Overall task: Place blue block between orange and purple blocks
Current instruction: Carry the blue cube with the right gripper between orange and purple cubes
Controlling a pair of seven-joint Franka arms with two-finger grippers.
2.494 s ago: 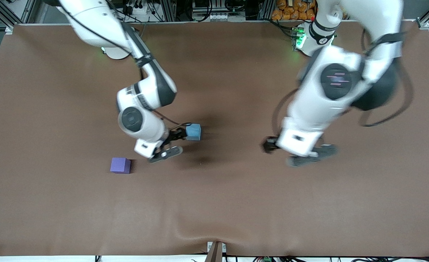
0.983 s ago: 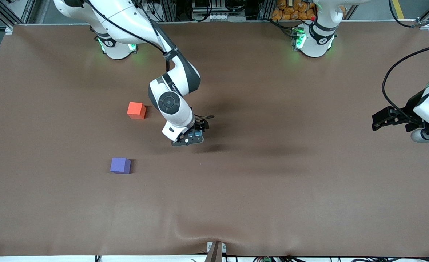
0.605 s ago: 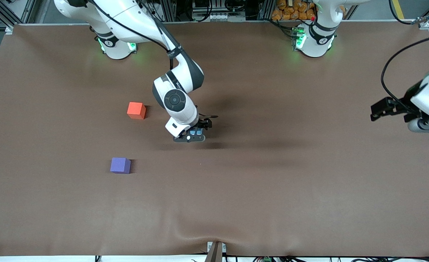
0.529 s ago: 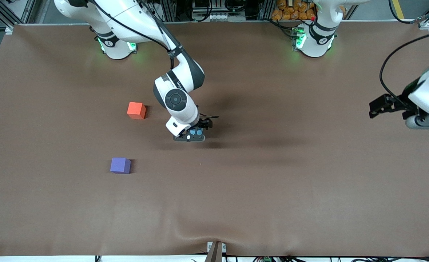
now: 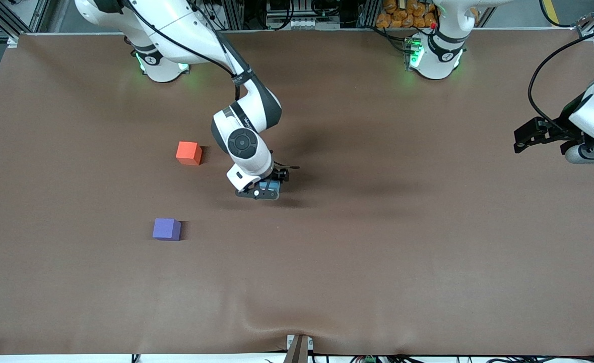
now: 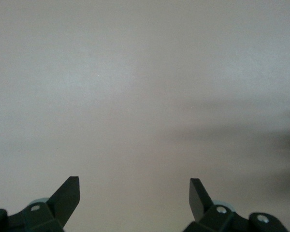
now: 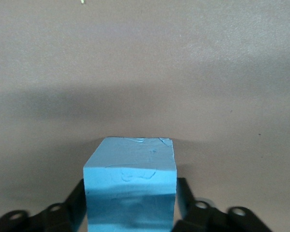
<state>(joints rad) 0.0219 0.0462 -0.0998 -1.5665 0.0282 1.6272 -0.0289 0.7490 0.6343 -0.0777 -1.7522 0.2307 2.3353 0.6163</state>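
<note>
1. Blue block [image 7: 130, 186] sits between the fingers of the right gripper [image 5: 265, 190], near the table's [image 5: 377, 262] middle, well apart from both other cubes toward the right arm's end.
2. Right gripper: fingers closing on two opposite side faces in the right wrist view; not yet gripping the blue block. Lifted or still resting on the cloth: cannot tell.
3. Handling, judged: matte surface with small dents and scuffs on the top face, looks like foam. Likely light, slightly soft, not slippery, not fragile. Firm squeeze may dent it; modest pressure should do.
4. Best hold, judged: opposite flat sides, centred, as the fingers are lined up now. Corner or edge grip would let it twist.
5. Orange block [image 5: 188, 153] lies farther from the front camera than purple block [image 5: 166, 229]; open gap between them, toward the right arm's end from the blue block.
6. Left gripper [image 5: 538, 137] waits over the left arm's end of the table, fingers spread wide, nothing between them.
</note>
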